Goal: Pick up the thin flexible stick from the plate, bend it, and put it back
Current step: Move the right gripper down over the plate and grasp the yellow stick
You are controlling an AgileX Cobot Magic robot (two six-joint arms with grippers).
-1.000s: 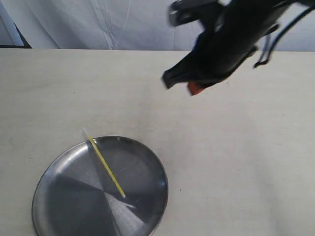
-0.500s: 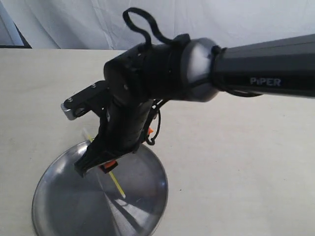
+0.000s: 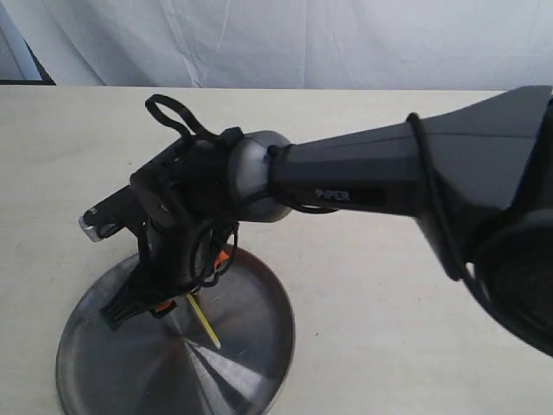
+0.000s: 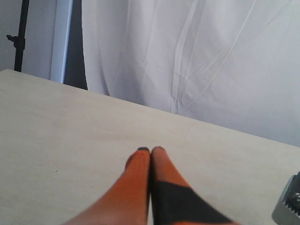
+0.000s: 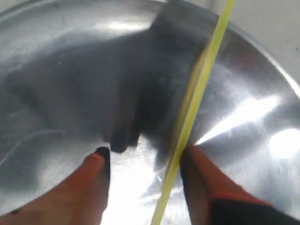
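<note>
The shiny silver plate (image 3: 251, 346) lies at the table's front left, and its surface (image 5: 56, 70) fills the right wrist view. On it rests the thin yellow-green stick (image 3: 205, 324), mostly hidden under the right arm in the exterior view. My right gripper (image 5: 144, 157) is open low over the plate, with the stick (image 5: 201, 79) running between its orange fingers, close against one finger (image 5: 197, 178). In the exterior view this right gripper (image 3: 138, 307) hangs over the plate's back half. My left gripper (image 4: 151, 150) is shut with nothing in it, above bare table.
The beige table (image 3: 415, 285) extends wide to the right and behind the plate. A white curtain (image 3: 302, 39) hangs along the far edge. The right arm's dark body (image 3: 363, 177) crosses the scene diagonally from the right.
The right arm has swung from high at the upper right down and to the left onto the plate, then lowered a bit further, covering most of the stick.
</note>
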